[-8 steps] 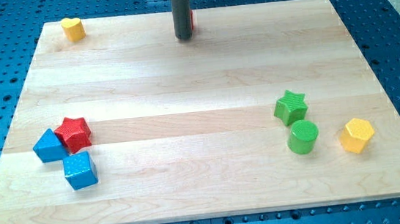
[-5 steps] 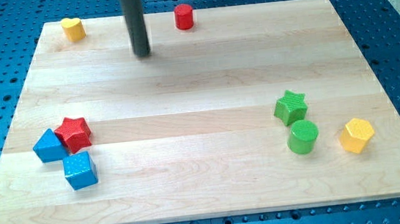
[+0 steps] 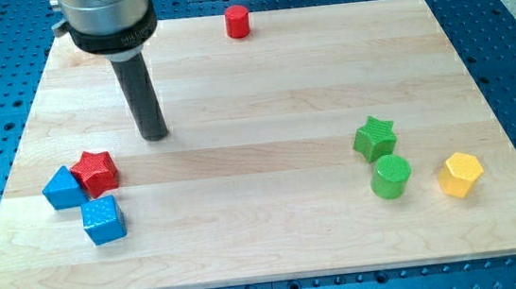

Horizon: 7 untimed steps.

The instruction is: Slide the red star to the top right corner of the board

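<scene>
The red star (image 3: 95, 171) lies at the board's lower left, touching a blue block (image 3: 63, 189) on its left. A blue cube (image 3: 103, 220) sits just below them. My tip (image 3: 154, 135) rests on the board above and to the right of the red star, a short gap away and not touching it. The wooden board (image 3: 255, 116) has its top right corner at the view's upper right.
A red cylinder (image 3: 238, 21) stands near the top edge at centre. A green star (image 3: 375, 138), a green cylinder (image 3: 390, 176) and a yellow hexagonal block (image 3: 459, 174) sit at the right. The arm's body hides the top left corner.
My tip has moved from the top centre leftwards and down toward the red star. The arm now covers the yellow block at the top left. No block has moved.
</scene>
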### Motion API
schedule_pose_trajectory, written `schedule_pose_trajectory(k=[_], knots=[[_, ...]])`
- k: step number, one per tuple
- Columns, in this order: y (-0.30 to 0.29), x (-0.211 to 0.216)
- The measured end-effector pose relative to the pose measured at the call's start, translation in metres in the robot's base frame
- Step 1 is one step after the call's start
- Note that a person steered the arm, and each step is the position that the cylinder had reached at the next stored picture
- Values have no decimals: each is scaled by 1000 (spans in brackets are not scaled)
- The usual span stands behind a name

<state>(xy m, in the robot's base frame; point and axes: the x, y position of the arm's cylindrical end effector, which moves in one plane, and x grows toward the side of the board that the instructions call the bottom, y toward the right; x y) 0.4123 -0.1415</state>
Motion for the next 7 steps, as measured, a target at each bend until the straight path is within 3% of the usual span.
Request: schedule_pose_trajectory(k=[1, 2, 3, 5, 7], knots=[[-75, -7], [-146, 21], [-149, 77], [-73, 92], [-9, 27]])
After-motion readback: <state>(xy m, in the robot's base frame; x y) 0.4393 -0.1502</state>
